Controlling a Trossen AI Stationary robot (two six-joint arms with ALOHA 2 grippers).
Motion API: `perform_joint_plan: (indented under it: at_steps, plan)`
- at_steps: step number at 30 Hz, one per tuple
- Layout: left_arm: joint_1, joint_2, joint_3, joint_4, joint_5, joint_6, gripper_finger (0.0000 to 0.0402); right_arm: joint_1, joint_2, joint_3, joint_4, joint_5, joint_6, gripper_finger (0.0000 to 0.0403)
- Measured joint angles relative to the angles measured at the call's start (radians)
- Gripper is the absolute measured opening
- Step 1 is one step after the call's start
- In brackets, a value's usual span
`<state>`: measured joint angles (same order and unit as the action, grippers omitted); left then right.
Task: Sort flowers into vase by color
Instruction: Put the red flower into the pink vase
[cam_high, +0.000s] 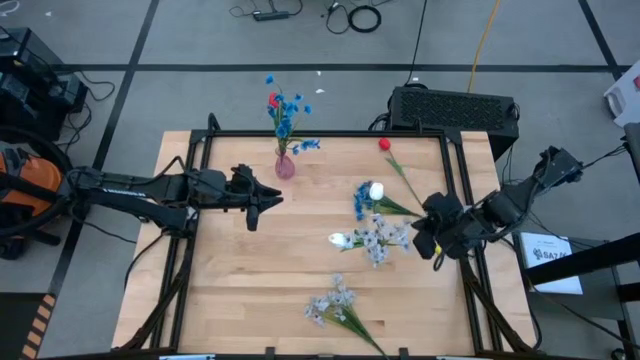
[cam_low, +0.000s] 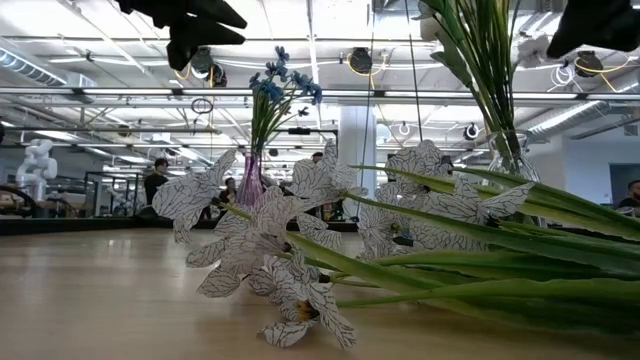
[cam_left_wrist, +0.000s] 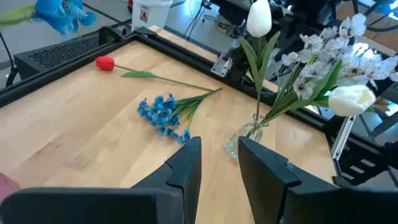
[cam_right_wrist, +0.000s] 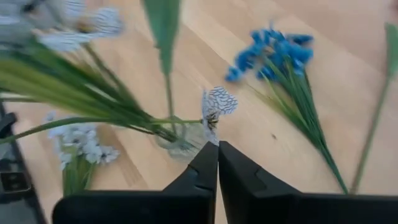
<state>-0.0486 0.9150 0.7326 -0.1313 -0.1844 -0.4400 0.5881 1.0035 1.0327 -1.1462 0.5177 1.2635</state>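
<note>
A pink vase at the table's far side holds blue sprays and a red bud. A clear glass vase on the right holds white tulips and pale sprays, which lean out of it. A red tulip and a blue spray lie flat on the table, and another pale spray lies near the front edge. My right gripper hovers shut just short of the clear vase. My left gripper is open and empty, raised near the pink vase.
A black metal frame runs round the wooden tabletop. A black box stands beyond the far right corner. Bare wood lies at the table's left and middle. In the low view the front pale spray fills the foreground.
</note>
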Motion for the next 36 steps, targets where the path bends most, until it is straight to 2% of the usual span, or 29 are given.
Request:
perform_joint_plan:
  at_steps: [6, 11, 14, 16, 21, 24, 29, 36]
  plan:
    - [0.0, 0.0, 0.0, -0.055, 0.001, -0.043, 0.0111, -0.007, 0.046, 0.0, -0.075, -0.006, 0.136, 0.0001]
    - [0.0, 0.0, 0.0, -0.096, 0.001, -0.053, 0.0111, -0.02, 0.041, 0.0, -0.148, -0.173, 0.24, 0.0001]
    - [0.0, 0.0, 0.0, -0.099, 0.001, -0.052, 0.0111, -0.052, 0.04, 0.0, -0.26, -0.216, 0.366, 0.0001]
    - [0.0, 0.0, 0.0, -0.099, 0.001, -0.052, 0.0111, -0.08, 0.04, 0.0, -0.285, -0.236, 0.39, 0.0]
    - [0.0, 0.0, 0.0, -0.099, 0.001, -0.052, 0.0111, -0.164, 0.04, 0.0, -0.263, -0.261, 0.289, 0.0]
    - [0.0, 0.0, 0.0, -0.099, 0.001, -0.052, 0.0111, -0.196, 0.04, 0.0, -0.15, -0.286, 0.213, 0.0]
    - [0.0, 0.0, 0.0, -0.112, 0.001, -0.052, 0.0111, -0.202, 0.04, 0.0, 0.044, -0.282, 0.117, 0.0]
    - [0.0, 0.0, 0.0, -0.151, 0.001, -0.052, 0.0111, -0.2, 0.04, 0.0, 0.118, -0.293, 0.104, 0.0]
